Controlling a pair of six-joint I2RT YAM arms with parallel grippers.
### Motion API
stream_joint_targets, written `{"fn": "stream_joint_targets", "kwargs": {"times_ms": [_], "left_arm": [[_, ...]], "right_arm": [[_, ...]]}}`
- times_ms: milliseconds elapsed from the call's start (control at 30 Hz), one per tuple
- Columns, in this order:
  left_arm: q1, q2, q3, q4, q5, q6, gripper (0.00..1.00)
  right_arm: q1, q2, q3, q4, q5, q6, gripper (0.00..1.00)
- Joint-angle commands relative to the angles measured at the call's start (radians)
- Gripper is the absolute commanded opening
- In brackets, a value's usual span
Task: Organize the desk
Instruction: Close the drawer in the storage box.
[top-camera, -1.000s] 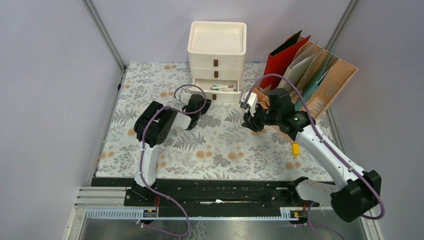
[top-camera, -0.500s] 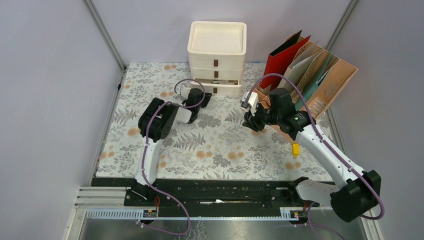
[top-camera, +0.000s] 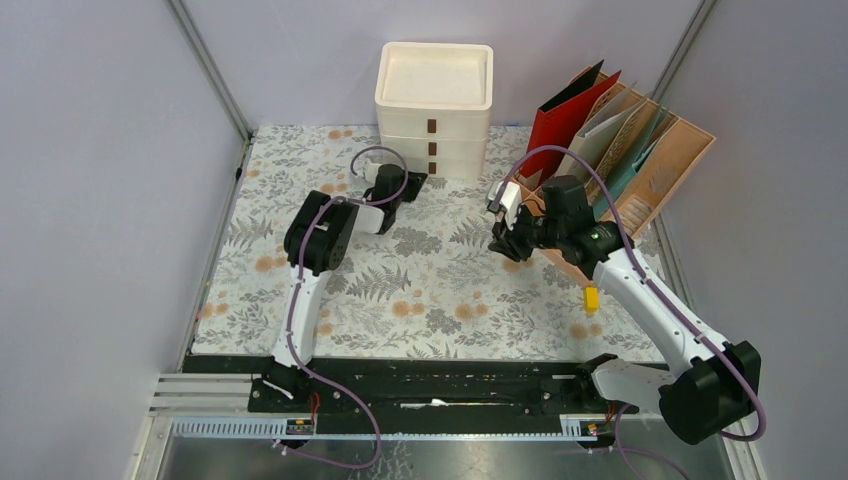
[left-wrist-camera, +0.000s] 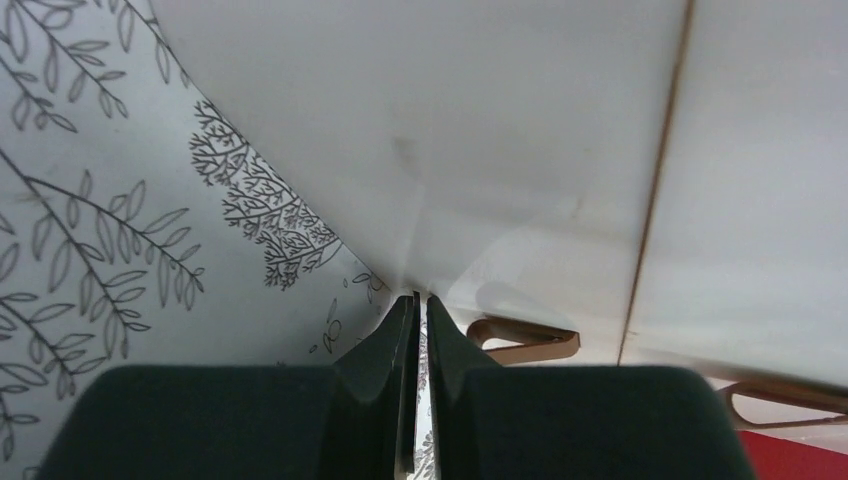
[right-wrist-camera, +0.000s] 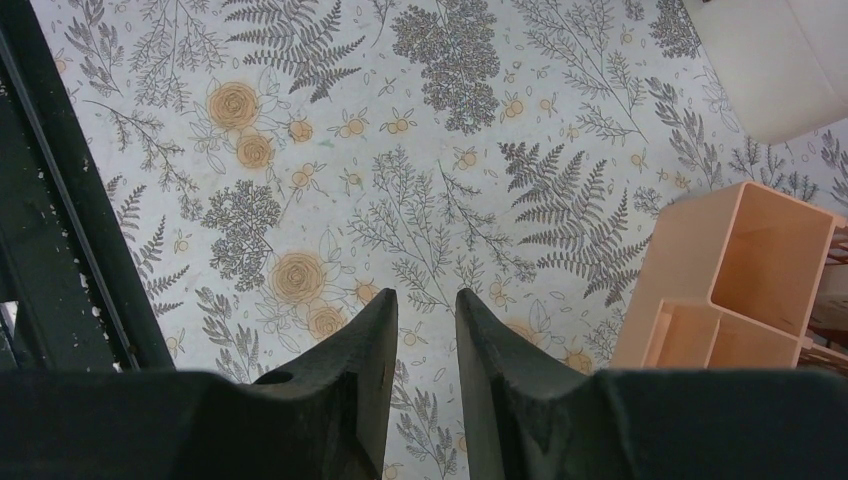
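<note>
The desk (top-camera: 440, 290) is a fern-and-flower cloth framed by metal rails. A cream three-drawer unit (top-camera: 434, 100) stands at its far edge with all drawers flush. My left gripper (top-camera: 411, 182) is shut and holds nothing. In the left wrist view its tips (left-wrist-camera: 420, 297) press against the white bottom drawer front (left-wrist-camera: 500, 180), just left of a brown loop handle (left-wrist-camera: 522, 340). My right gripper (top-camera: 498, 243) hovers over the desk's middle right. Its jaws (right-wrist-camera: 425, 295) stand a little apart over bare cloth (right-wrist-camera: 300, 150) with nothing between them.
A peach file organizer (top-camera: 650, 175) with a red folder (top-camera: 560, 125) and several other folders stands at the back right, close behind my right gripper; its open compartments (right-wrist-camera: 745, 270) show in the right wrist view. Metal rails (top-camera: 215, 75) frame the desk.
The bottom drawer, open with pens inside a second ago, has slid shut as my left gripper pushed it toward the unit. The right arm barely moved.
</note>
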Motion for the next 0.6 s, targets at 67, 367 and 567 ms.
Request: {"fn": "stream_joint_targets", "kwargs": {"times_ms": [67, 367, 567], "left_arm": [[0.027, 0.006, 0.025, 0.084, 0.051, 0.002, 0.15], [0.041, -0.184, -0.197, 0.177, 0.13, 0.143, 0.22], [0.057, -0.459, -0.478, 0.22, 0.251, 0.333, 0.28]], "right_arm": [[-0.02, -0.003, -0.008, 0.035, -0.046, 0.001, 0.35], [-0.06, -0.02, -0.016, 0.034, -0.099, -0.01, 0.35], [-0.095, -0.037, 0.003, -0.003, -0.156, -0.028, 0.34]]}}
